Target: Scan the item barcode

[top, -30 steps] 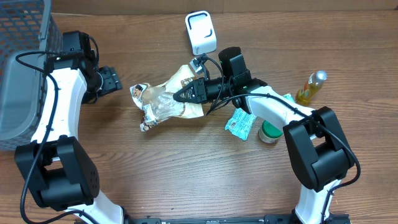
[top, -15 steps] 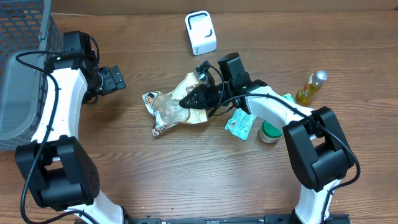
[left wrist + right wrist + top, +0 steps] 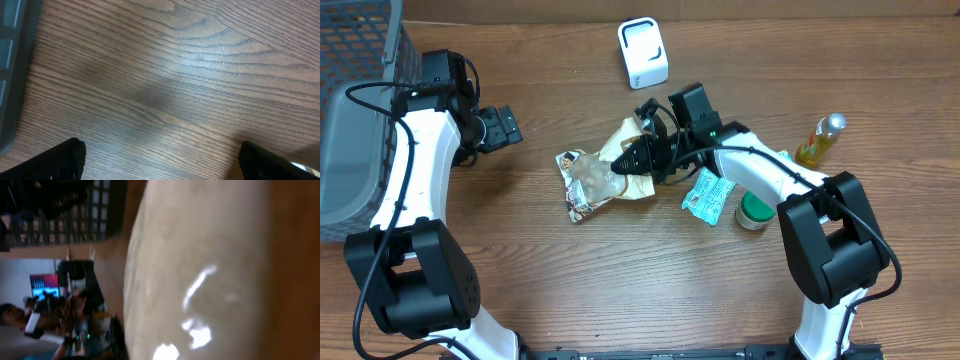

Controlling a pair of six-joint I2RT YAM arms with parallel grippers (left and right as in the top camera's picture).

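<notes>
A crinkled cream-and-brown snack bag point(image 3: 592, 175) lies low over the middle of the table, with my right gripper point(image 3: 628, 163) shut on its right end. In the right wrist view the bag's glossy cream surface point(image 3: 200, 270) fills the middle of the frame and hides the fingers. The white barcode scanner point(image 3: 643, 52) stands at the back of the table, well apart from the bag. My left gripper point(image 3: 505, 128) hovers at the left, open and holding nothing. In the left wrist view my left gripper point(image 3: 160, 162) has only bare wood between its fingertips point(image 3: 65, 160).
A grey mesh basket point(image 3: 350, 110) fills the far left, and its edge point(image 3: 10, 75) shows in the left wrist view. Beside my right arm lie a teal packet point(image 3: 707, 193), a green-lidded jar point(image 3: 754, 211) and a yellow bottle point(image 3: 820, 140).
My right gripper has pulled the bag back from the scanner, down and slightly right toward the table. My left gripper opened a little wider at first and has since held still.
</notes>
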